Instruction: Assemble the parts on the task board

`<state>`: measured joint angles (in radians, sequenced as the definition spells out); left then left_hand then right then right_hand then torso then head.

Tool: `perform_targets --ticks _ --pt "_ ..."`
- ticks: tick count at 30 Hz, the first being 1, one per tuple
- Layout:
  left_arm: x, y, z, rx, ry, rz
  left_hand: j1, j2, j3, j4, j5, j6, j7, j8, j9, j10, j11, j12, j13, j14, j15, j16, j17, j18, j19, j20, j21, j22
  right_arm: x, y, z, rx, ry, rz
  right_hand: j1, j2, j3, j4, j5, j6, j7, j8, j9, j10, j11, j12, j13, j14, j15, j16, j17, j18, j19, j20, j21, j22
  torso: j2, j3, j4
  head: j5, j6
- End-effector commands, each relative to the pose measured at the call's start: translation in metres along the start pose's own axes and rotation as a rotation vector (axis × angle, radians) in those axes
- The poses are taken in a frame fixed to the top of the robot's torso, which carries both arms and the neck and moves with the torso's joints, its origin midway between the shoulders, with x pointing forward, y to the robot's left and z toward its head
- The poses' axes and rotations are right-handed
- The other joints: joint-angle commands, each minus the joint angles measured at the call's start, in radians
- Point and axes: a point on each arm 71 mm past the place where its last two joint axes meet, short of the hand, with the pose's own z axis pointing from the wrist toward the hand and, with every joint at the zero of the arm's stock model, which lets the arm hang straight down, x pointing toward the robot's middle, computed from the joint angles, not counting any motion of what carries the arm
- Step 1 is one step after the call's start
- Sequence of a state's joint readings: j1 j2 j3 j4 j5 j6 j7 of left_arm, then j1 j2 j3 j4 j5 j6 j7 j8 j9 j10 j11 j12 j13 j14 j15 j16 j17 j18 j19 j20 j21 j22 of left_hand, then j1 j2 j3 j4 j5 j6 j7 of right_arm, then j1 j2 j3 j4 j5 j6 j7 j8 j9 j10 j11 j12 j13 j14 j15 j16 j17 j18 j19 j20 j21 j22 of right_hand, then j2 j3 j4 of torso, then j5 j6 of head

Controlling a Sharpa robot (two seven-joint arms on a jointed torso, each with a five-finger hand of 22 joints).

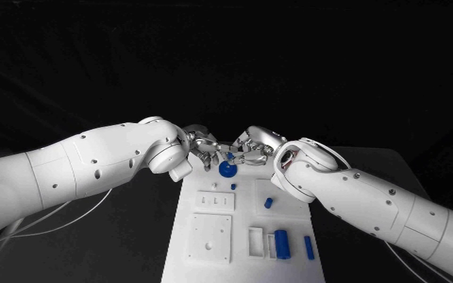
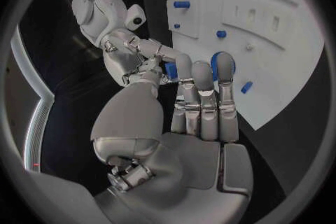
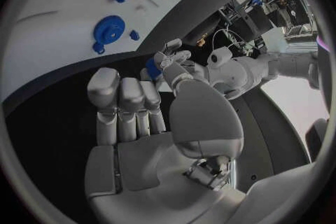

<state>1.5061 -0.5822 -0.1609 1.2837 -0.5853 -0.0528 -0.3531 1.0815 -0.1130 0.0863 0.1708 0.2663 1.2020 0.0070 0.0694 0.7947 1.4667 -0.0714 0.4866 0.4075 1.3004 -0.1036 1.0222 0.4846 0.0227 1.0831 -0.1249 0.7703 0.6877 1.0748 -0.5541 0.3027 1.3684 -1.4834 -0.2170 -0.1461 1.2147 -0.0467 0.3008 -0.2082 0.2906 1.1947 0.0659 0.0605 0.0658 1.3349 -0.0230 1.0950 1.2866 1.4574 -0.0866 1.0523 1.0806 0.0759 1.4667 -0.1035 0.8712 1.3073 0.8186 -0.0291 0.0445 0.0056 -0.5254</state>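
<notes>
My two hands meet over the far end of the white task board point(image 1: 241, 215). A small blue part point(image 1: 230, 156) sits between their fingertips, and the right hand pinches it while the left hand point(image 1: 199, 141) closes on it. In the left wrist view the small blue part point(image 2: 170, 70) lies between my left hand's point(image 2: 199, 106) thumb and fingers and the right hand's fingertips point(image 2: 162, 55). The right wrist view shows the small blue part point(image 3: 153, 68) just beyond my right hand point(image 3: 129, 103). A blue round disc point(image 1: 226, 168) lies on the board just below the hands.
Loose blue parts lie along the board: a tiny one point(image 1: 233, 186), a short peg point(image 1: 268, 202), a thick cylinder point(image 1: 280, 243) and a thin rod point(image 1: 309, 247). Raised white plates point(image 1: 209, 237) sit on the board's left half. Black table surrounds it.
</notes>
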Motion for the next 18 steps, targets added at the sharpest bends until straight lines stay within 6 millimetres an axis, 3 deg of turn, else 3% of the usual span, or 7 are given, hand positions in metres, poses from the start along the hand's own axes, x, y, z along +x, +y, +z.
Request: perform_targets --ticks 1,18 --pt "0.0009 -0.002 0.0005 0.002 0.009 0.015 0.009 0.001 0.001 -0.005 -0.006 -0.005 -0.001 -0.005 0.002 -0.001 0.007 -0.006 -0.001 -0.005 0.0 -0.001 -0.002 -0.009 0.0 0.004 -0.005 0.002 0.002 0.0033 0.0 -0.013 0.018 -0.012 0.005 -0.003 0.002 0.006 0.003 0.005 0.0 0.002 0.002 0.008 0.0 0.004 0.001 -0.002 -0.007 0.007 0.001 -0.006 0.018 -0.009 -0.001 0.105 0.0 -0.0003 -0.0001 0.004 -0.001" --pt "0.0016 -0.0018 0.0017 -0.003 0.026 0.034 0.024 0.035 -0.014 -0.062 -0.005 -0.007 -0.002 -0.006 -0.017 -0.001 0.006 -0.005 -0.001 -0.006 0.0 0.004 -0.005 -0.009 0.006 0.003 -0.026 0.034 0.0034 0.0059 0.0007 -0.016 0.023 -0.012 0.005 -0.003 0.002 0.006 0.003 0.005 0.0 0.002 0.002 0.008 0.0 0.004 0.001 -0.002 -0.007 0.007 0.001 -0.006 0.018 -0.009 -0.001 0.105 0.0 -0.0003 -0.0006 0.003 -0.003"
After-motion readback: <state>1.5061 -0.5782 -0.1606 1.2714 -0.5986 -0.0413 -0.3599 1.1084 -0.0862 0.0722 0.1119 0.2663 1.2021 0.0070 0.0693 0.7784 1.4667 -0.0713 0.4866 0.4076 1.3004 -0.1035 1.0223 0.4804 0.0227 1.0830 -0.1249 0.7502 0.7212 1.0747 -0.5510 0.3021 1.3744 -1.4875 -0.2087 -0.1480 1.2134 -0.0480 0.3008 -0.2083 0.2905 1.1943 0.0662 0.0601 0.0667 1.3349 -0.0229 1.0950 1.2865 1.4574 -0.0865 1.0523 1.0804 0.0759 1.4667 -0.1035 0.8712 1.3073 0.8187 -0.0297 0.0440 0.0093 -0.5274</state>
